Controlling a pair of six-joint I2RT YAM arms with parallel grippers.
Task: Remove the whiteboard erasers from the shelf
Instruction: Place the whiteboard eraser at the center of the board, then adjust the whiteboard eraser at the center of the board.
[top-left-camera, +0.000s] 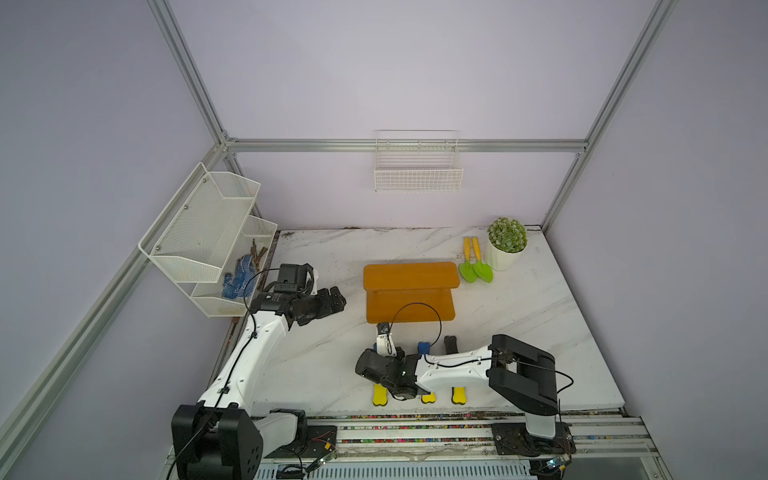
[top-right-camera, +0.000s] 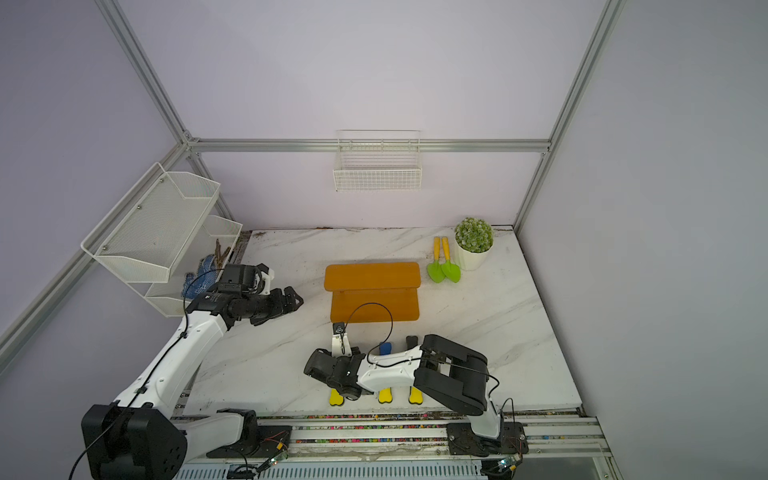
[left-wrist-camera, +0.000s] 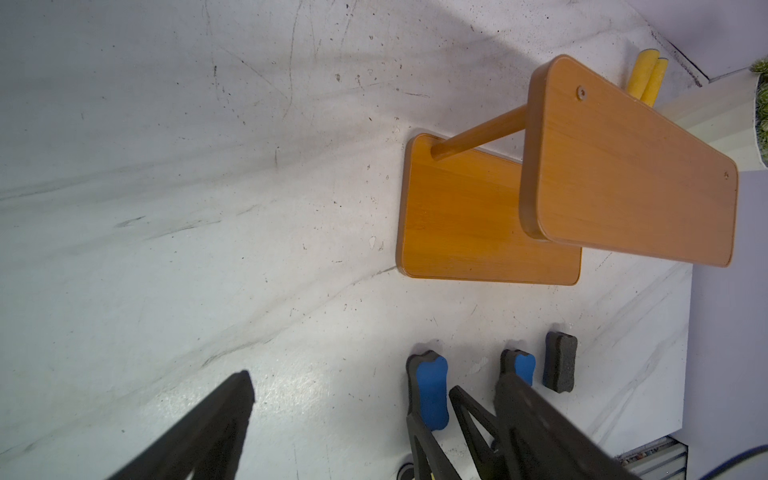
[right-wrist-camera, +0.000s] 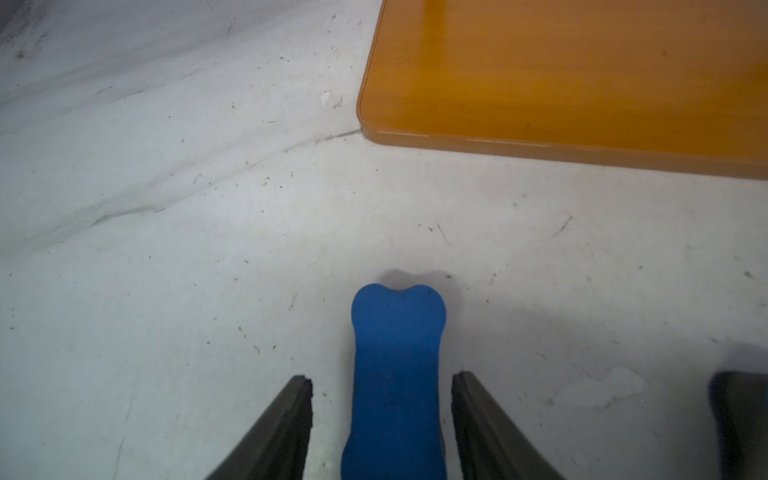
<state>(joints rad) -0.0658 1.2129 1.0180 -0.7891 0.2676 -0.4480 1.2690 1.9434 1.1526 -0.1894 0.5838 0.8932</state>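
Note:
The shelf (top-left-camera: 411, 291) (left-wrist-camera: 478, 216) (right-wrist-camera: 561, 70), an orange-brown two-step stand, has both tiers bare. Several whiteboard erasers lie on the table in front of it: a blue one (top-left-camera: 423, 347) (left-wrist-camera: 521, 365), a grey-side-up one (top-left-camera: 450, 343) (left-wrist-camera: 560, 361), and three yellow ones (top-left-camera: 380, 395) near the front edge. My right gripper (right-wrist-camera: 382, 377) is open and straddles another blue eraser (right-wrist-camera: 397, 374) (left-wrist-camera: 430, 390), which lies flat with a gap on each side. My left gripper (top-left-camera: 340, 300) (left-wrist-camera: 374, 374) hangs open and empty to the left of the shelf.
Two green trowels (top-left-camera: 476, 266) and a potted plant (top-left-camera: 507, 243) stand right of the shelf. A white mesh rack (top-left-camera: 208, 241) with blue gloves (top-left-camera: 237, 278) is on the left wall. A wire basket (top-left-camera: 417, 170) hangs on the back wall.

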